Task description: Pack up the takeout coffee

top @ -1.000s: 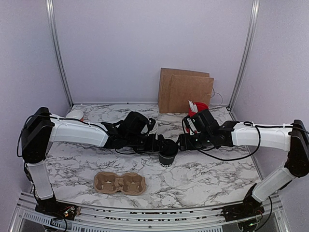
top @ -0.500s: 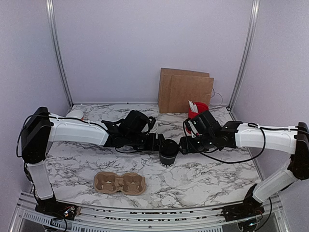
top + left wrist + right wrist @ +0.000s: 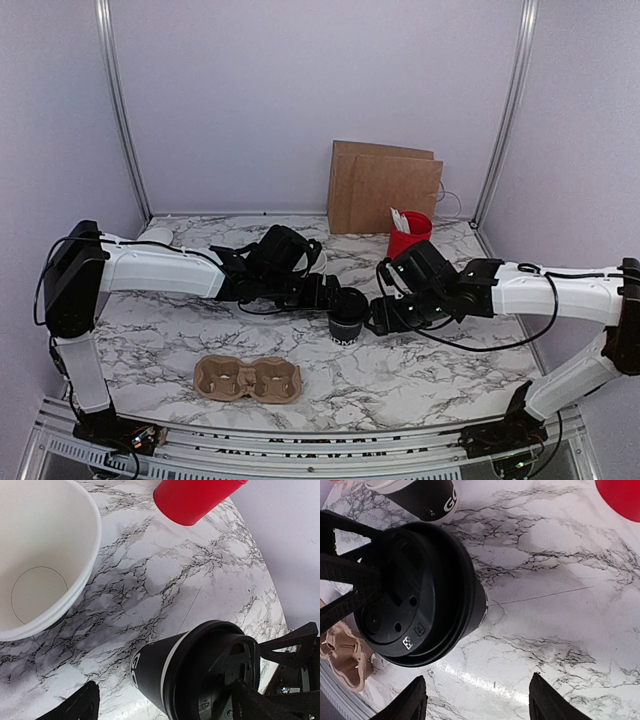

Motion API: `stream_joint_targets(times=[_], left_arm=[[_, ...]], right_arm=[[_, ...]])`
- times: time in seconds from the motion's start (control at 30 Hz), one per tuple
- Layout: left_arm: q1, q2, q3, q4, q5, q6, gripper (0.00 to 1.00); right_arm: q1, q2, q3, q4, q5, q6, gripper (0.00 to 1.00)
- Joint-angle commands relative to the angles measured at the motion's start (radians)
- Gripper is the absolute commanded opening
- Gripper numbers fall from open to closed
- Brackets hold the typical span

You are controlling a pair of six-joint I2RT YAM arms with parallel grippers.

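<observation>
Left pincer (image 3: pixel 165 702) straddles, unclamped, the black lidded paper cup (image 3: pixel 160 667); right pincer (image 3: pixel 477 700) gapes empty. We judge it light, crushable: grip mid-wall.

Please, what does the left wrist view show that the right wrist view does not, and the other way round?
Only the left wrist view looks into an open paper cup, white inside. Only the right wrist view shows the brown moulded-pulp cup carrier, at its lower left edge. Both show the black paper cup with a black lid, the red cup and the white marble table.
</observation>
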Motion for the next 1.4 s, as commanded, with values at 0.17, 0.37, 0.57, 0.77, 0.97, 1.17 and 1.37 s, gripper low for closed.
stream_joint_targets(times=[0.17, 0.37, 0.57, 0.77, 0.97, 1.17, 1.37], left_arm=[[0.005, 0.018, -0.003, -0.062, -0.003, 0.031, 0.92], [0.005, 0.021, -0.003, -0.063, 0.004, 0.031, 0.92], [0.005, 0.020, -0.010, -0.063, 0.007, 0.026, 0.92], [0.005, 0.023, -0.008, -0.063, 0.007, 0.026, 0.92], [0.003, 0.026, -0.004, -0.063, 0.011, 0.026, 0.92], [0.003, 0.030, -0.001, -0.063, 0.014, 0.029, 0.91], [0.003, 0.032, -0.001, -0.063, 0.012, 0.029, 0.92]], right_arm=[[-0.179, -0.075, 0.020, 0.064, -0.069, -0.059, 0.68], [-0.193, -0.011, 0.028, 0.140, -0.137, -0.075, 0.68], [-0.193, 0.028, 0.032, 0.170, -0.145, -0.080, 0.68], [-0.195, 0.045, 0.027, 0.194, -0.148, -0.078, 0.68], [-0.195, 0.078, 0.036, 0.204, -0.147, -0.082, 0.68], [-0.195, 0.100, 0.029, 0.190, -0.134, -0.087, 0.68], [-0.195, 0.087, -0.009, 0.135, -0.130, -0.082, 0.67]])
